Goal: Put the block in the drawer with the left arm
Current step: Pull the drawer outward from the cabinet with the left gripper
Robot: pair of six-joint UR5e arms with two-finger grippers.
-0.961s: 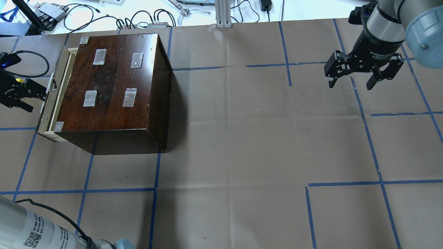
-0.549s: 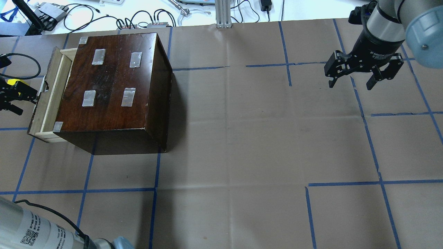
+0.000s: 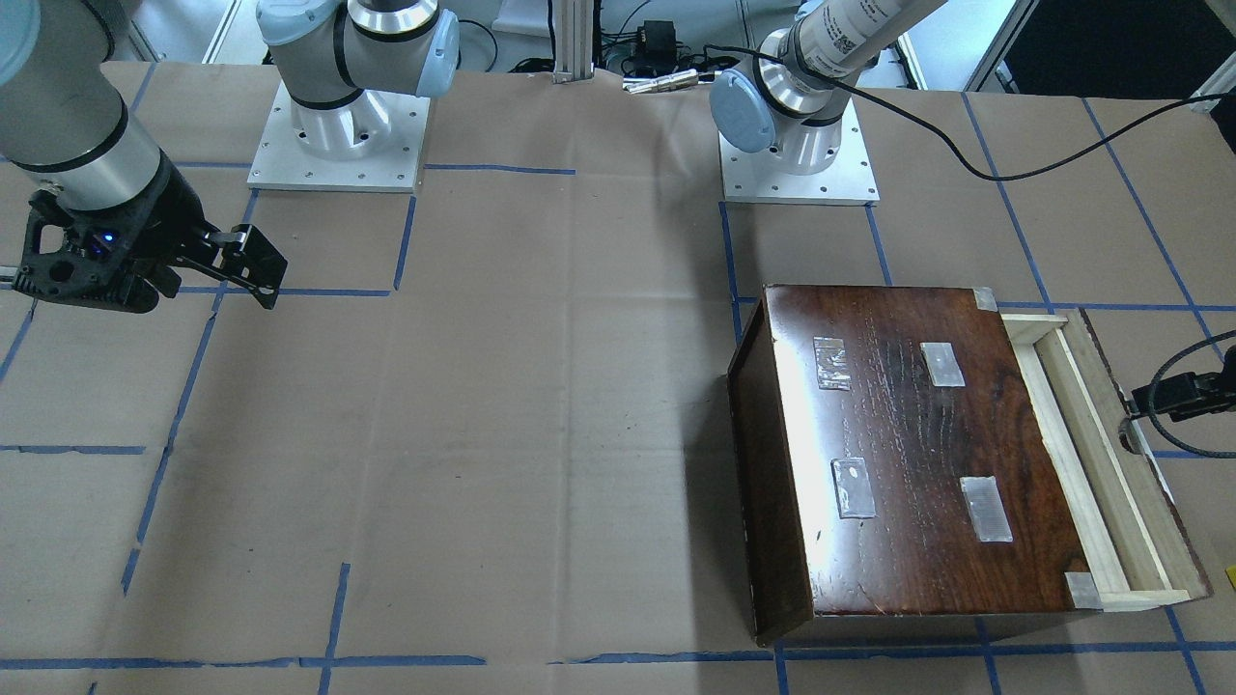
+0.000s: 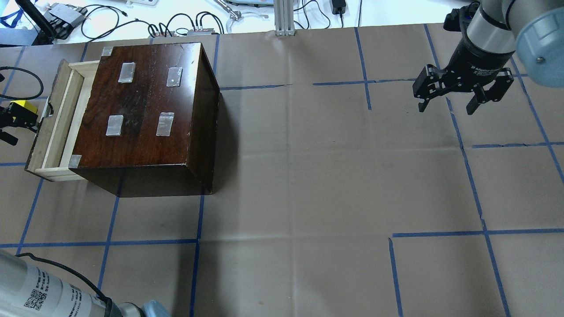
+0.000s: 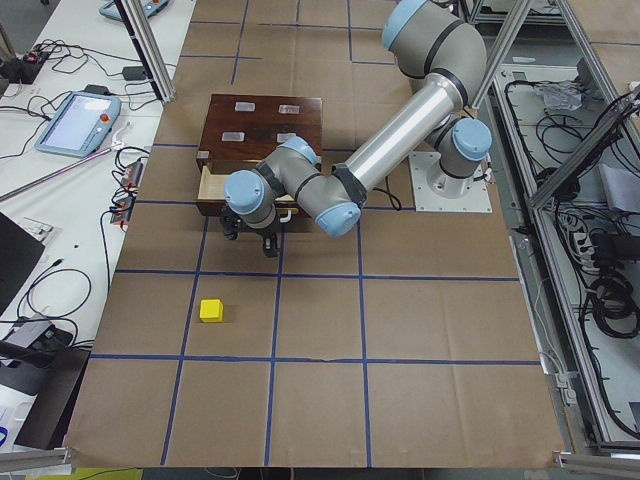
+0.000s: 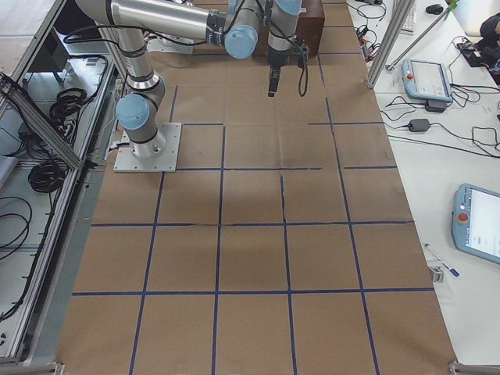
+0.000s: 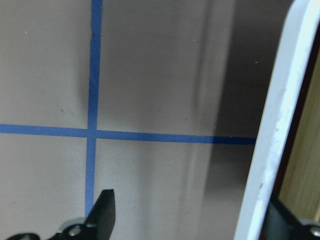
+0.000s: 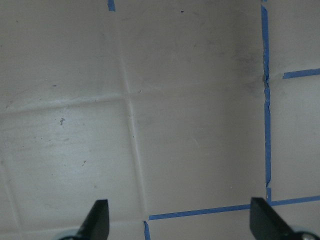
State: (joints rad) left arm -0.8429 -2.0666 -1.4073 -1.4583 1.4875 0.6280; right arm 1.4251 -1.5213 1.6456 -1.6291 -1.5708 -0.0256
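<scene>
The yellow block (image 5: 211,310) lies on the table paper, apart from the box and in front of the drawer; part of it shows in the overhead view (image 4: 20,106). The drawer (image 4: 57,119) stands pulled partway out of the dark-brown box (image 4: 141,105). My left gripper (image 4: 22,127) is open at the drawer's front board. In the left wrist view (image 7: 195,220) its fingers straddle the board's white edge, with pale drawer wood (image 7: 305,165) on the right. My right gripper (image 4: 445,105) is open and empty, hovering far to the right.
Blue tape lines grid the brown paper. Cables and gear (image 4: 176,26) lie along the far edge behind the box. A loose black cable (image 3: 966,154) runs from the left arm across the table. The arm bases (image 3: 338,125) stand at the robot's side.
The drawer has slid further out of the box, towards the left of the overhead view, and my left gripper has moved left with it. The right arm has not moved.
</scene>
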